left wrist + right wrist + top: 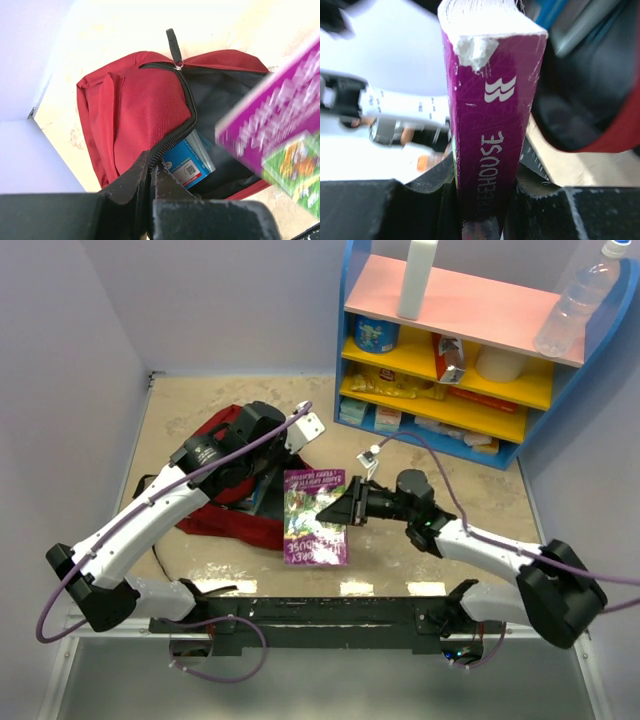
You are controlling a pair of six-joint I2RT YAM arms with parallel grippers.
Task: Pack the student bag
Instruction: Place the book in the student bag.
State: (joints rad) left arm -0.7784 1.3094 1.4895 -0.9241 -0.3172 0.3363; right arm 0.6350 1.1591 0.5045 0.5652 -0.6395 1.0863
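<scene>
The left gripper (150,167), pinched shut on the zip edge of the dark red fabric backpack (135,110), should lift it wide while the right gripper (347,508), clamping the purple paperback book (312,532), slides it in.

Left end effector (151,167) is pinched shut on the student bag (140,105) rim, right end effector (482,172) clamping the book (490,75).
</scene>
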